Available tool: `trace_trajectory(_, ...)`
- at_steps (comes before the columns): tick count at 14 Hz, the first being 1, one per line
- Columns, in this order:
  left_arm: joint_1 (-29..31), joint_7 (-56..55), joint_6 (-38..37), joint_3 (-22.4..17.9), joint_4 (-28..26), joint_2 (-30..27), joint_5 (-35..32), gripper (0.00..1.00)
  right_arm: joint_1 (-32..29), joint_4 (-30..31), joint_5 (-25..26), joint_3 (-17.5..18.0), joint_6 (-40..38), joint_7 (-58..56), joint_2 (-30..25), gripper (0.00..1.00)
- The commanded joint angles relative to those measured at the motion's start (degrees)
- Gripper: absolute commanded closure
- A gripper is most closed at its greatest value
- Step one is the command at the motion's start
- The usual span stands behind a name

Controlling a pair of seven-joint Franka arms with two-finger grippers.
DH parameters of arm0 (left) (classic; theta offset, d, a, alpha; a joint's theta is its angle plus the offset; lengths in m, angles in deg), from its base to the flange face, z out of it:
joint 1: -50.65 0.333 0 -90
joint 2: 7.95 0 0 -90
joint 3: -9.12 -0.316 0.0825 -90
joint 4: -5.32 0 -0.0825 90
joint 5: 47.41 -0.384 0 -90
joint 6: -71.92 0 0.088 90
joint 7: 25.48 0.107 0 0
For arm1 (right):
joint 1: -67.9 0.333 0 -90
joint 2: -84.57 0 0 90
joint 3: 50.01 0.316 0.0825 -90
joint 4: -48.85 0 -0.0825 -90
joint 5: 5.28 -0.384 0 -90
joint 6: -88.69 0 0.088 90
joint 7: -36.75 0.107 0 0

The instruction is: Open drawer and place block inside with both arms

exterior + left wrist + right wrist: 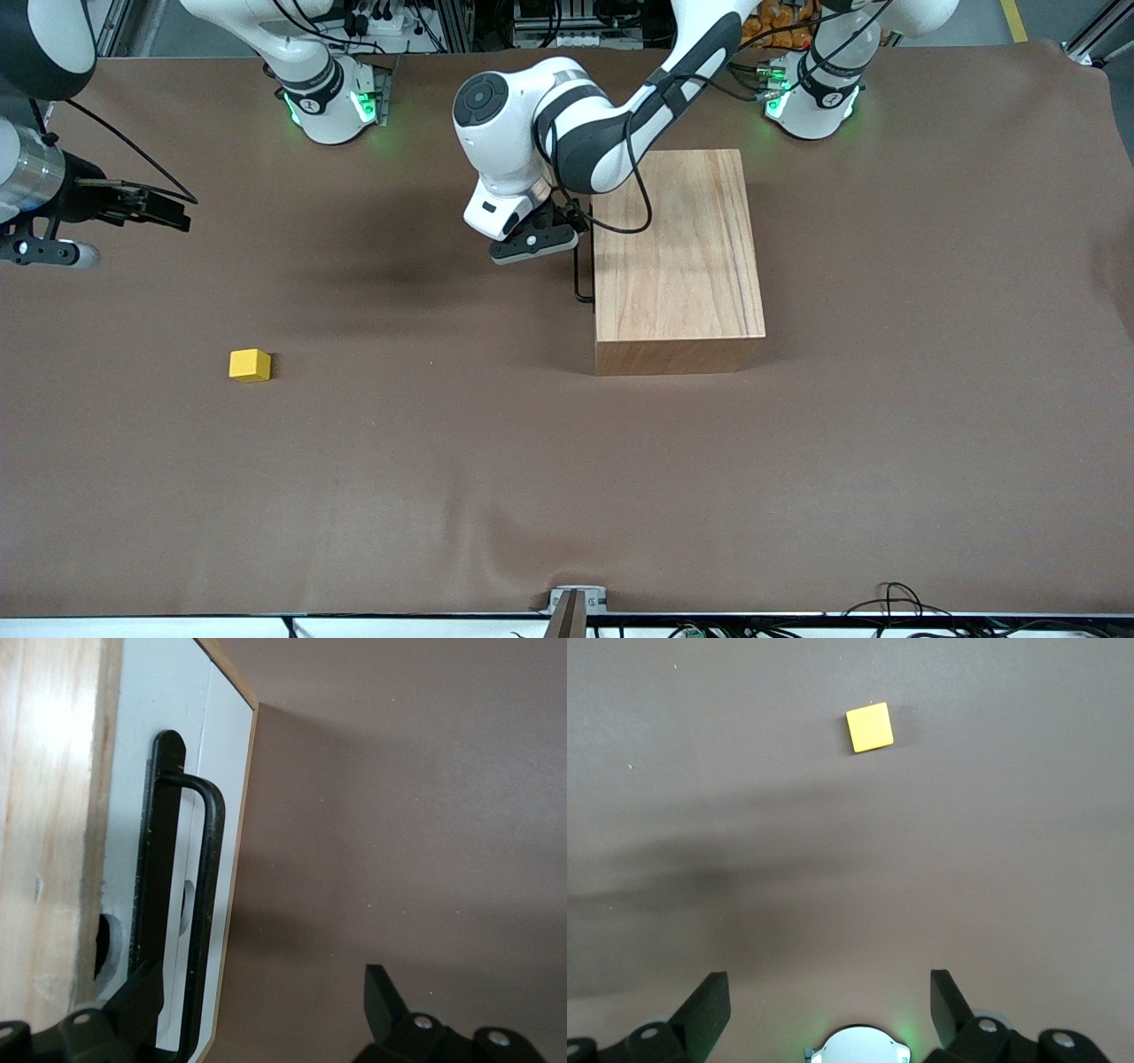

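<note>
The drawer (pixel 168 859) is shut in the wooden box (pixel 678 257). The left gripper (pixel 554 232) hangs at the handle (pixel 205 904), jaws spread, 1 finger touching or just beside the bar. The block (pixel 250 364) lies on the worktop (pixel 567 487) toward the right arm's end, well apart. The right gripper (pixel 830 1005) waits high over the worktop, jaws spread. Nothing blocks the drawer's front

Illumination is even and diffuse from overhead. The brown surface (pixel 567 461) renders without glare. The wooden box (pixel 678 257) and the yellow block (pixel 250 364) cast short, soft shadows; a broader, blurred arm shadow lies toward the right arm's end. In the left wrist view, the box top is overexposed and the handle (pixel 199 904) slightly soft.
</note>
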Motion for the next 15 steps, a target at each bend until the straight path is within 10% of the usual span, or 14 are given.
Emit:
trace_trajectory(1, -0.8, 0.5, -1.1, -0.5, 1.6, 1.3, -2.6, 0.0, -1.7, 3.6, -0.8, 0.3, 5.0, -0.9, -2.2, 0.0)
trace_trajectory(11, -0.8, 3.6, -1.0, -0.5, 1.4, 4.2, -5.1, 0.0, -5.1, 3.5, 0.0, 0.3, 22.4, -17.8, 8.2, 0.0)
trace_trajectory(15, -0.7, 3.9, 1.0, -0.4, 1.5, 5.2, -5.7, 0.0, -4.3, -5.7, 0.0, 0.6, 24.0, -19.7, 19.8, 0.0)
